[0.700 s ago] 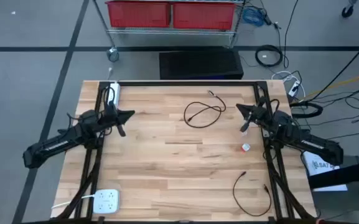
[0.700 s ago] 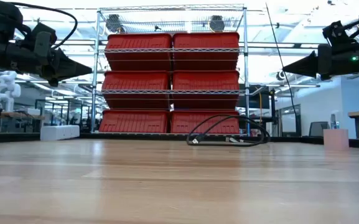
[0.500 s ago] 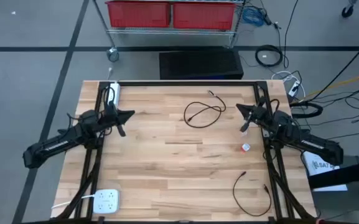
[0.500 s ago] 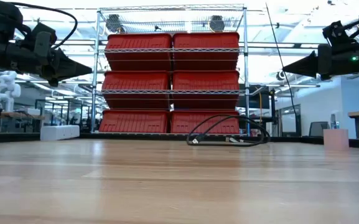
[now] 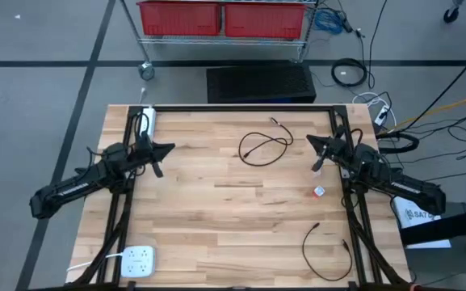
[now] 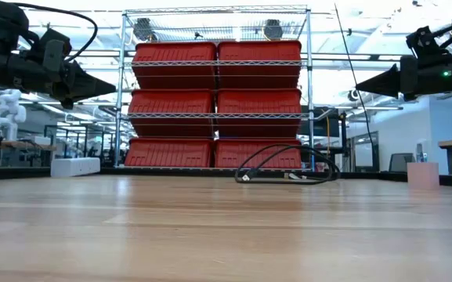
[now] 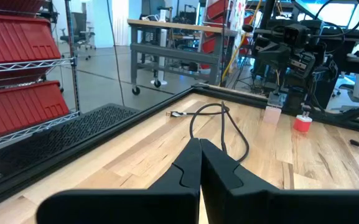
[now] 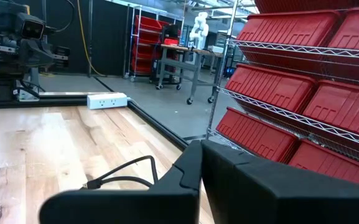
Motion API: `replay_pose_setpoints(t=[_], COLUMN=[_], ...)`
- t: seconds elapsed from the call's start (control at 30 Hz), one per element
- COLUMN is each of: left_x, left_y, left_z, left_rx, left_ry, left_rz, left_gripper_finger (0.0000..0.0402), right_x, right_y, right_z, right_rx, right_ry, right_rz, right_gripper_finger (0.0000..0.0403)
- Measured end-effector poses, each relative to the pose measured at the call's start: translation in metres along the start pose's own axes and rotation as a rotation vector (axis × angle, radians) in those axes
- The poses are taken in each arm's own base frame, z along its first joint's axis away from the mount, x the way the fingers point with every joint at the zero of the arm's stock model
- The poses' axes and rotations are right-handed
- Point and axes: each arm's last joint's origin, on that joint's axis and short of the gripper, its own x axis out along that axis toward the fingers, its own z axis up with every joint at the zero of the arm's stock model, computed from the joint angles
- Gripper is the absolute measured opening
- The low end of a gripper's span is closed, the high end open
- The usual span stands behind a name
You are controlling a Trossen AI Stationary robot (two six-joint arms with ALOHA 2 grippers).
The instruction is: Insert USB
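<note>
High view: the black cable (image 5: 265,147) lies coiled on the tabletop (image 5: 216,210) between both arms; left end effector (image 5: 170,148) and right end effector (image 5: 310,140) hover pressed together, holding nothing

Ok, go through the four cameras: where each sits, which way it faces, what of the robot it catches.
High: overhead, looking straight down on the table; both arms, left gripper, right gripper.
Low: at tabletop height, facing the red bins; both arms enter from above.
Left wrist: looks across the table past its own shut jaws to the right arm.
Right wrist: past its shut jaws toward the white power strip.
All four share the coiled black cable.
</note>
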Motion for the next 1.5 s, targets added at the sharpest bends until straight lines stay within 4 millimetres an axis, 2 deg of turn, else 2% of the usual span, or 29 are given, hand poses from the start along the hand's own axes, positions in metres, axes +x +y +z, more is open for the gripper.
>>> replay_pose_setpoints(t=[1.23, 1.3, 1.4, 1.5], left_x=[0.000, 0.000, -0.004, -0.013], left_y=[0.000, -0.001, -0.003, -0.006], left_z=[0.001, 0.007, 0.028, 0.048], left_rx=[-0.001, 0.002, -0.004, -0.090], left_ry=[-0.013, -0.077, -0.294, -0.500], left_rz=[-0.002, -0.008, -0.033, -0.107], left_gripper_finger=[0.0005, 0.0005, 0.0005, 0.0005], right_x=[0.000, 0.000, 0.000, 0.000], right_y=[0.000, 0.000, 0.000, 0.000], right_z=[0.000, 0.000, 0.000, 0.000], right_rx=[0.000, 0.000, 0.000, 0.000], right_ry=[-0.001, 0.000, 0.000, 0.000], right_rz=[0.000, 0.000, 0.000, 0.000], right_gripper_finger=[0.0000, 0.0000, 0.0000, 0.0000])
